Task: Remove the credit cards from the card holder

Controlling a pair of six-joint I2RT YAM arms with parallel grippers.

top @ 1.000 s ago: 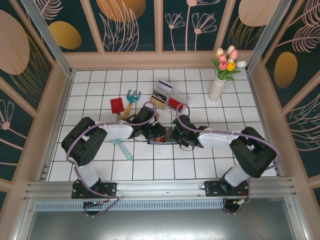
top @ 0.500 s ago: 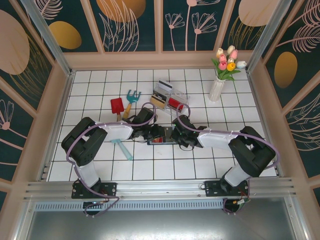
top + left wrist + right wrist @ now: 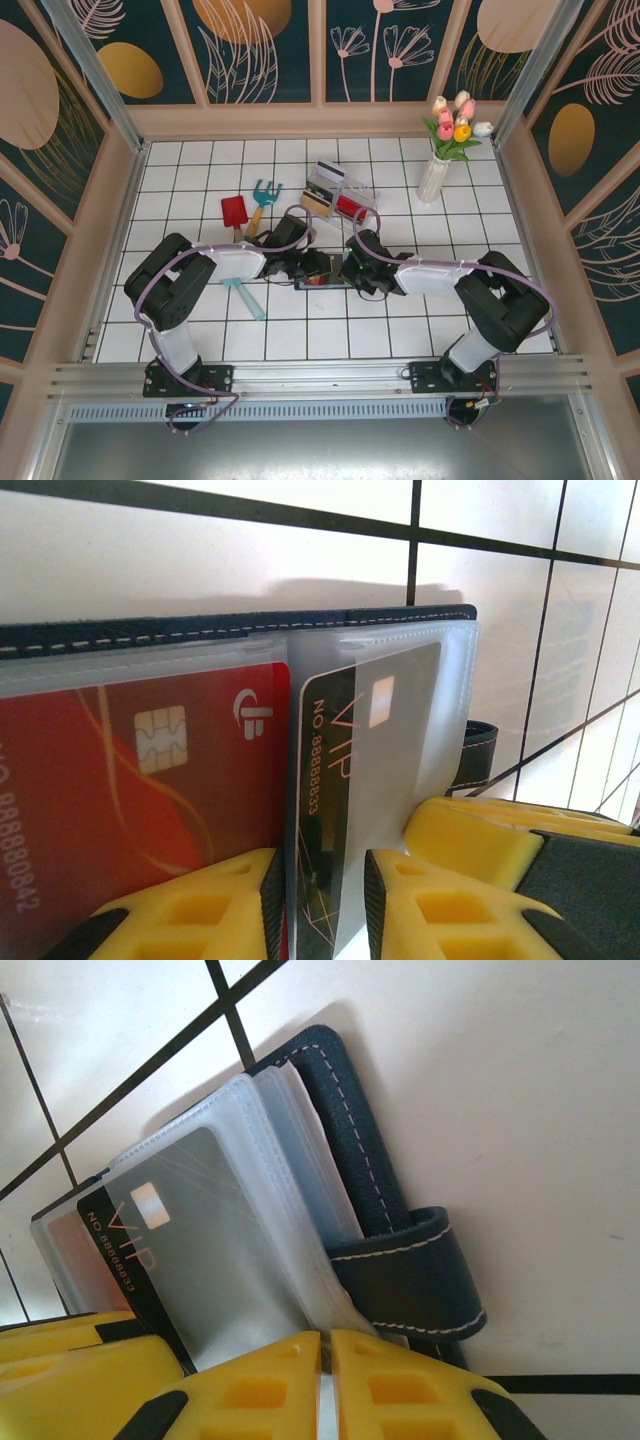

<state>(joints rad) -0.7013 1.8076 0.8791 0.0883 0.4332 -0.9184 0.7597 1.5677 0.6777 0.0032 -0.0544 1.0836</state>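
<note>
Working outward from the left gripper (image 3: 325, 905), its yellow fingers (image 3: 190, 910) stood a little apart with one clear sleeve leaf between them. The black card (image 3: 345, 770) marked VIP sat inside that leaf. Whether the pads pressed on the leaf could not be told from the left wrist view. The right gripper (image 3: 326, 1370) was clenched, its jaws all but meeting on the near edge of the thin clear leaves of the card holder (image 3: 335, 1110), just beside the clasp tab (image 3: 410, 1275). This hold appeared intended to pin the holder against the tiled table (image 3: 520, 1080), so that it would not slide when a card was drawn. The holder lay open with its navy cover down, between the two grippers, near the middle of the table in the top external view. The red card (image 3: 130, 780) occupied the pocket beside the black one, fully seated, chip side up. Both cards sat in their pockets, so no removal was judged complete. The left gripper's station astride the black card's leaf suggested that this card was the one being addressed. A pinch taking sleeve and card together would likely drag the leaf and not free the card. A clear compartment box (image 3: 340, 195) stood farther back, apart from the holder.
</note>
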